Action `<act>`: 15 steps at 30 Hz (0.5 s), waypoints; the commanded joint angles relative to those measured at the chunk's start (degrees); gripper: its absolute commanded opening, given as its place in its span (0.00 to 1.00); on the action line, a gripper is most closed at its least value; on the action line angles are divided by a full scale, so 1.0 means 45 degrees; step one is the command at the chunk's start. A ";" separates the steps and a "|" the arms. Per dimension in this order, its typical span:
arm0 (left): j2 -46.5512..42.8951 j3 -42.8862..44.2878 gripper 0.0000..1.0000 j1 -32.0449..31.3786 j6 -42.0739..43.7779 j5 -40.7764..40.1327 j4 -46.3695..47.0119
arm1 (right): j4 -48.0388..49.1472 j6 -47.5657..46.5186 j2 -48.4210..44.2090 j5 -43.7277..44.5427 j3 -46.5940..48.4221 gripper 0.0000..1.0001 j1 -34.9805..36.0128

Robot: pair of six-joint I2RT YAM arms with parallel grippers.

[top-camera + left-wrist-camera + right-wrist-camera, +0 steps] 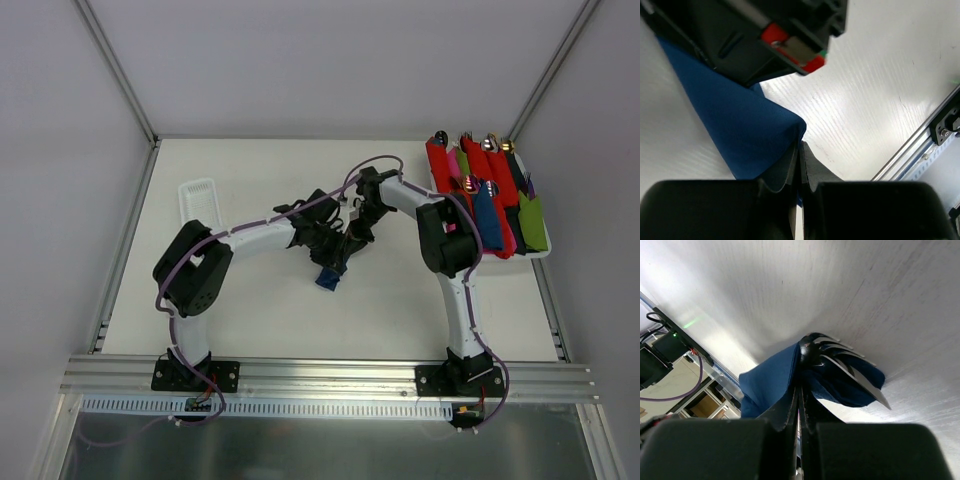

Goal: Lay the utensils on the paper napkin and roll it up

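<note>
White bench fills the overhead view, with two arms reaching in from the 6 o'clock edge and meeting just past its centre. At 2 o'clock a tray holds rolled bundles in red, pink, green and blue. A white slotted basket lies at 10 o'clock. The dark blue napkin hangs at the centre between the two wrists, bunched and partly folded, its lower end at or near the bench. The left end effector is closed, pinching a folded edge of the napkin. The right end effector is also clamped on the napkin. The silver tips of the utensils jut from the bundle toward 4 o'clock in the right wrist view.
</note>
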 commanded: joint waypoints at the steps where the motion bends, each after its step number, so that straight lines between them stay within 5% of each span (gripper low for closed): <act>1: 0.0089 -0.0262 0.00 -0.0432 0.0325 0.0281 0.0301 | 0.0110 0.0021 0.0358 0.0958 0.0100 0.00 0.0214; 9: 0.1143 -0.1006 0.01 -0.0491 0.0071 0.0476 0.0889 | 0.0129 0.0041 0.0300 0.0881 0.0080 0.00 0.0214; 15: 0.1866 -0.0829 0.13 -0.0394 -0.0105 0.0554 0.0810 | 0.0129 -0.0154 -0.0032 0.0042 0.0412 0.01 0.0039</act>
